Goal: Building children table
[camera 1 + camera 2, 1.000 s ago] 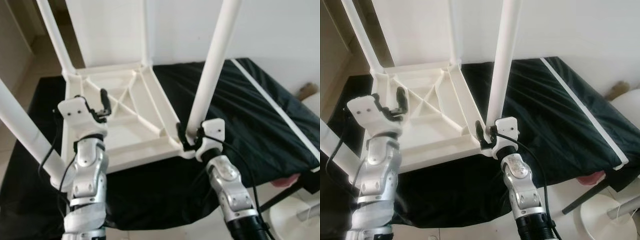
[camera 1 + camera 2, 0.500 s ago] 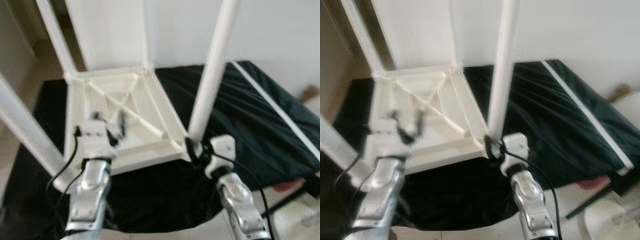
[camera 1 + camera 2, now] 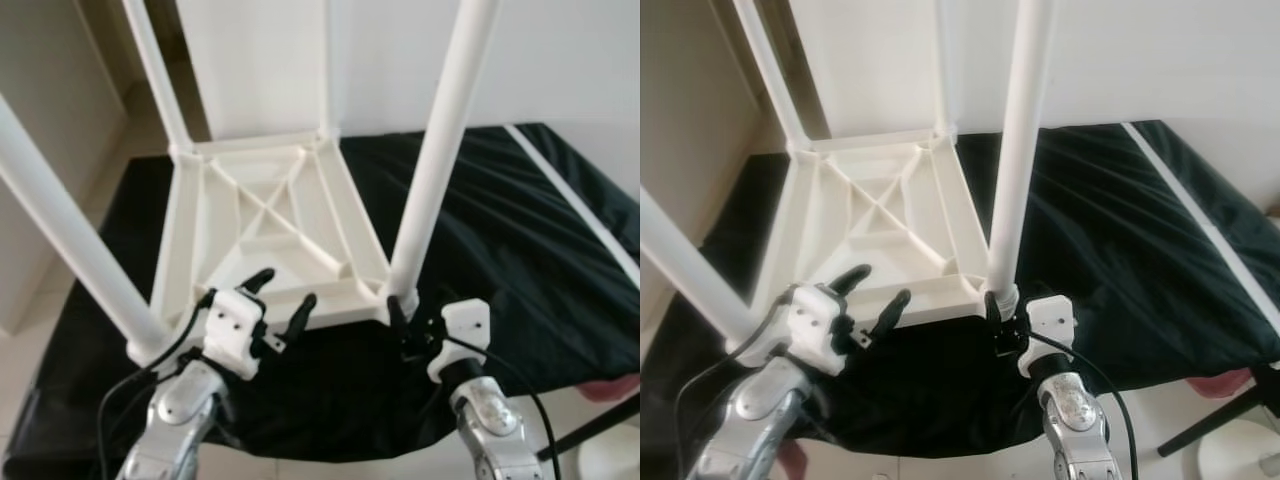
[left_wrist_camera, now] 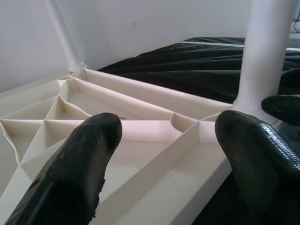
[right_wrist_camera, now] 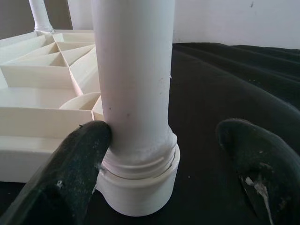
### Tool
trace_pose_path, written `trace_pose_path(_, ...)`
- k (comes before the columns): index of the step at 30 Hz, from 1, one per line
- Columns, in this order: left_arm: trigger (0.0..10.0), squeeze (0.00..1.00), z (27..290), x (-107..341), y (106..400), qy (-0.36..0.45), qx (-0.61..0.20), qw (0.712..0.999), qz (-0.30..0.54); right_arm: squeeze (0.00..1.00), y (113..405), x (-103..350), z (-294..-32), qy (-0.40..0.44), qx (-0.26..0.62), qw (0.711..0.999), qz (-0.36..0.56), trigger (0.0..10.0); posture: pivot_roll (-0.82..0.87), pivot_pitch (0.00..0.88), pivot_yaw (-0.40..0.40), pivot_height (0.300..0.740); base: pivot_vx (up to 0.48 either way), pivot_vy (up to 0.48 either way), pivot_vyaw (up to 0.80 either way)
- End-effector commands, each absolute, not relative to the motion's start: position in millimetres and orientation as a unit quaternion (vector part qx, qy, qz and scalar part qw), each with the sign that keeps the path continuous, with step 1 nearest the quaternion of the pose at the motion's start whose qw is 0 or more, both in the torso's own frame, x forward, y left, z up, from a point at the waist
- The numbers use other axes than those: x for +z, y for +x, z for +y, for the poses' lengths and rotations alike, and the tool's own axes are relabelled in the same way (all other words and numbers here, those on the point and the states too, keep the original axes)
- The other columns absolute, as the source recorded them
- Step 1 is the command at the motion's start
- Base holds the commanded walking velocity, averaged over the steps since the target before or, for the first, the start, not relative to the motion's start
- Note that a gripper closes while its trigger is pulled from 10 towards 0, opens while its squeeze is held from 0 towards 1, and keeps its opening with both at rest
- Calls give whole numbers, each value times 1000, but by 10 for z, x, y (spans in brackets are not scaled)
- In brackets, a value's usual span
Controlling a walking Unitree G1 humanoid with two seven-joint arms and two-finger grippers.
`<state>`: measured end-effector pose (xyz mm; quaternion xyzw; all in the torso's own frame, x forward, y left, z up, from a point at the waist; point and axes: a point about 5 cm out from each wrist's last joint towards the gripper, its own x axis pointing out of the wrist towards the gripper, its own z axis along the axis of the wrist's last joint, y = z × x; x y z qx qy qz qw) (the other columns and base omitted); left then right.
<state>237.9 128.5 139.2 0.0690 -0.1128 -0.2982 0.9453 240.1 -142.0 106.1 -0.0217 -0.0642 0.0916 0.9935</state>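
We see the white children's table (image 3: 268, 232) lying upside down on a surface draped in black cloth (image 3: 500, 250), its ribbed underside facing up and its legs standing upward. We count four legs: the near right leg (image 3: 440, 160), the near left leg (image 3: 70, 240), the far left leg (image 3: 155, 75) and the far right leg (image 3: 327, 65). We count two grippers, both at the table's near edge. Our right gripper (image 3: 405, 325) sits at the near right corner, right at the foot of the near right leg; in the right wrist view that leg (image 5: 133, 79) stands between the two fingers, one fingertip (image 5: 82, 154) touching the leg just above its threaded collar, the other apart from it over the cloth, so the jaws are spread and not clamped. Our left gripper (image 3: 280, 297) is at the middle of the near edge, its two black fingers spread wide; in the left wrist view one finger (image 4: 79, 159) reaches over the ribbed underside, the other (image 4: 253, 150) sits near the outer rim, and we cannot tell whether either touches the plastic. A white strip (image 3: 575, 205) runs across the cloth on the right, well apart from the table
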Motion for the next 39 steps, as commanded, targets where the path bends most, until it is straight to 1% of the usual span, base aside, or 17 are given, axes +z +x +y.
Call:
trace_pose_path(1,10000,0,1307,1400,2356,75,-302,943,-114,0,2385,1049,-1448,-23,82,994,-64,10000,52,15,23,740,0,0,0)
trace_pose_path(4,10000,0,1358,1358,2311,83,-309,942,-106,0,2362,1032,-1563,-37,43,996,-65,10000,52,11,23,740,0,0,0)
trace_pose_path(8,10000,0,1356,1334,2272,88,-311,941,-101,0,2353,1039,-1612,-47,23,996,-69,10000,51,8,23,740,0,0,0)
trace_pose_path(20,10000,0,1259,1297,2268,83,-308,943,-93,0,2325,1035,-1607,-45,33,996,-71,10000,45,5,24,740,0,0,0)
trace_pose_path(25,10000,0,1267,1306,2260,80,-311,943,-92,0,2255,1069,-1545,-34,52,995,-84,10000,41,8,26,740,0,0,0)
trace_pose_path(27,10000,0,1274,1308,2247,82,-315,941,-91,0,2186,1073,-1555,-38,56,994,-86,10000,40,10,27,740,0,-262,0)
trace_pose_path(31,10000,0,1281,1310,2236,84,-318,940,-92,0,2142,1070,-1586,-44,52,994,-84,10000,40,13,27,740,0,-286,0)
trace_pose_path(33,10000,0,1302,1314,2233,92,-318,939,-93,0,2079,1026,-1655,-53,40,995,-72,10000,40,16,28,740,0,-330,0)
trace_pose_path(39,10000,0,1318,1310,2235,96,-318,939,-90,0,2035,987,-1708,-60,33,996,-64,10000,37,21,30,740,0,-357,0)
